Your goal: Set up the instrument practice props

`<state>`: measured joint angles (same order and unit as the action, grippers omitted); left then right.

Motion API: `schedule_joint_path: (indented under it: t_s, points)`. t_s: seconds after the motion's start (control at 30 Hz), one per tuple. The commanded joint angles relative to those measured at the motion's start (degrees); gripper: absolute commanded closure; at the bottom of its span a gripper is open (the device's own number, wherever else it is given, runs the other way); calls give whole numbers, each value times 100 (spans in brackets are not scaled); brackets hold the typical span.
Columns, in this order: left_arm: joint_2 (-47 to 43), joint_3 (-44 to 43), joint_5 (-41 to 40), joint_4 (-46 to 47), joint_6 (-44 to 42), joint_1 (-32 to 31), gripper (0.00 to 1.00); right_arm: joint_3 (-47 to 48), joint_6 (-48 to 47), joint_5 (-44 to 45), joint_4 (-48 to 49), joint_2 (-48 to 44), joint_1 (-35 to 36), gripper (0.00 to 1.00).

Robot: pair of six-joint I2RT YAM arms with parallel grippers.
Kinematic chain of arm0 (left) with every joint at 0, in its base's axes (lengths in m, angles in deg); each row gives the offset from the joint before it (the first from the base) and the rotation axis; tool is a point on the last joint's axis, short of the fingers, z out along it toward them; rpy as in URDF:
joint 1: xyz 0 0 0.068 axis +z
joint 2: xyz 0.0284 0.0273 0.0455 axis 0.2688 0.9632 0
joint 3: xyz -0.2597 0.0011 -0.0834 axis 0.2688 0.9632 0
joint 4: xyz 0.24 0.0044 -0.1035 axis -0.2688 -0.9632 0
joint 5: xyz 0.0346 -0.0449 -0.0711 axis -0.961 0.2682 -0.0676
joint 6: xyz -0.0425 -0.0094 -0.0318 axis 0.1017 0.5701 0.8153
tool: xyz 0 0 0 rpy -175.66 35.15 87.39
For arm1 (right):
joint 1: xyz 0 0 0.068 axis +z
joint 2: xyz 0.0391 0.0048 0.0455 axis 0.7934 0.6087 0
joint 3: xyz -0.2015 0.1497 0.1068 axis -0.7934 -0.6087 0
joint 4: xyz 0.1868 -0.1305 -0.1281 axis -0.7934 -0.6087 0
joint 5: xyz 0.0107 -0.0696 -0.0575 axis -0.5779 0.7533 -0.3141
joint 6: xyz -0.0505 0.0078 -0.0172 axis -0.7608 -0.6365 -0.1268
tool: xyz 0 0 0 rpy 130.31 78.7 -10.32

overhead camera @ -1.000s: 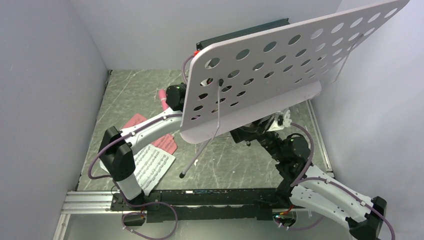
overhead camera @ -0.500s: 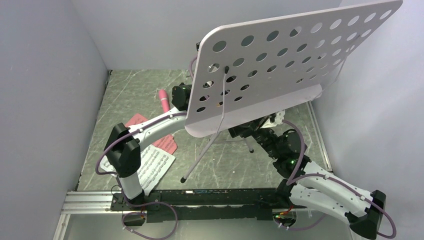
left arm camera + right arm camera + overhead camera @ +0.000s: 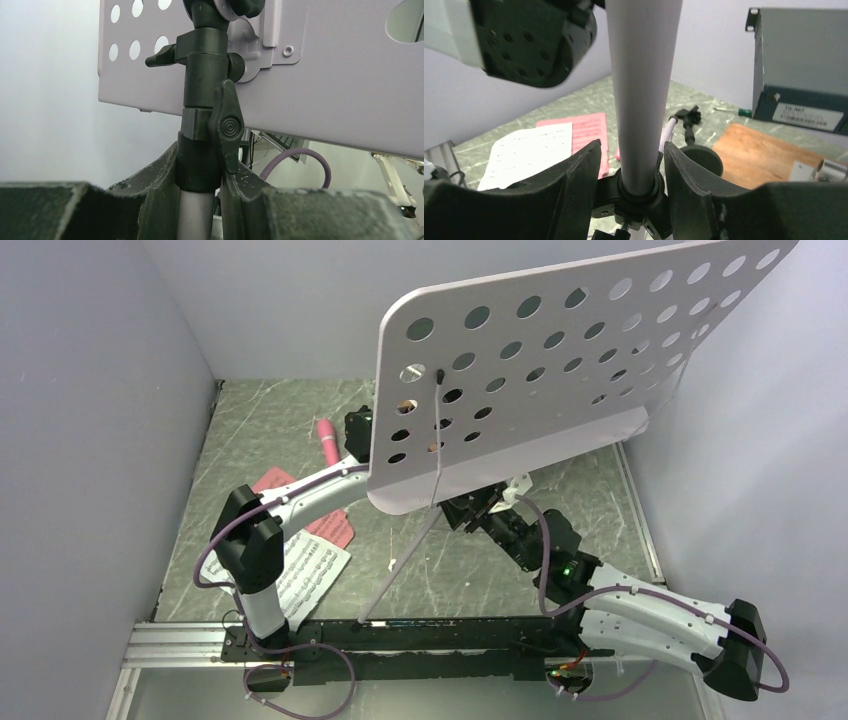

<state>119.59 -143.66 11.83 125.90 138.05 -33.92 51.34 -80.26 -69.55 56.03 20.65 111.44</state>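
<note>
The pale lavender perforated desk [image 3: 560, 370] stands tilted high on its silver tripod pole [image 3: 195, 215], which a black clamp collar [image 3: 202, 120] joins to it. My left gripper [image 3: 200, 167] is shut on the pole just under the collar; in the top view it is hidden behind the desk. My right gripper [image 3: 634, 165] is closing low on the same pole [image 3: 641, 90] at the black leg hub [image 3: 639, 202], seen under the desk in the top view [image 3: 468, 508]. One thin tripod leg [image 3: 400, 560] hangs free. The pink microphone [image 3: 327, 440], pink sheets [image 3: 272, 483] and white sheet [image 3: 310, 575] lie at left. The black mic stand [image 3: 700, 157] stands behind the pole.
The dark rack box [image 3: 804, 65] sits at the back by the wall, a green-handled screwdriver [image 3: 744, 113] in front of it. A wooden board [image 3: 764, 155] lies beside the mic stand. Grey walls close in on the left, back and right.
The desk has moved only a little. My right arm has slid left along the table with the pole's lower end. The free tripod leg has swung toward the near rail.
</note>
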Motion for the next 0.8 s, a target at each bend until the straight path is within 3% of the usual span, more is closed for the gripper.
schedule_joint_path:
  t_s: [0.0,0.1,0.33,0.5,0.77]
  points:
    - [-618,-578,-870,871,49,16,100,-179,-105,453,-170,-85,39,50]
    - [-678,-519,-886,884,47,17,100,-193,-166,583,-418,-179,39,57]
    - [-694,-162,-1068,1054,130,68,100,-51,-183,993,-1319,-518,39,87]
    - [-459,-246,-1099,1108,311,119,100,-149,-4,1483,-1749,-672,56,100]
    - [39,-314,-935,1108,487,132,100,-321,484,2953,-2347,-919,122,100]
